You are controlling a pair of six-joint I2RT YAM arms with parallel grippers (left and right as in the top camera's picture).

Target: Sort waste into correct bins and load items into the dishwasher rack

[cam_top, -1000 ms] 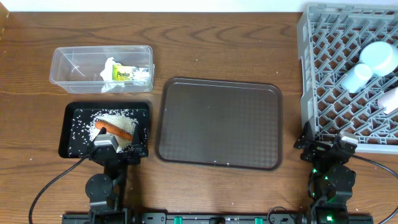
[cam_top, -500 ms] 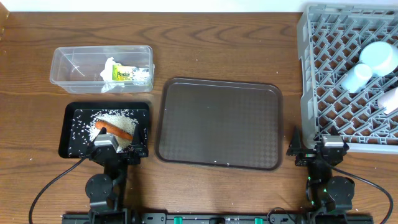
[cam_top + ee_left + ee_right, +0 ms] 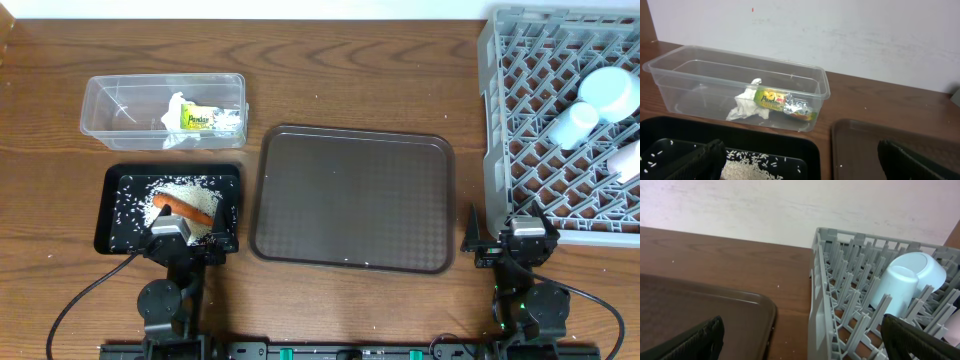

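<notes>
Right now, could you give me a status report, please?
Left hand, right hand open, empty. Small orange carrot in shallow black rectangular tray. Nothing blocking.

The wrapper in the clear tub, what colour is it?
The wrapper is yellow-green with printed letters, clearest in the left wrist view.

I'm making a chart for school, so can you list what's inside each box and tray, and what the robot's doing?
clear tub: crumpled white napkin and yellow-green wrapper inside
black tray: loose rice with an orange carrot on it
brown serving tray: in the middle, no dishes on it
dishwasher rack: light-blue bowl and pale cup inside
left end effector: open, at the black tray's near edge
right end effector: open, by the rack's near left corner
</notes>
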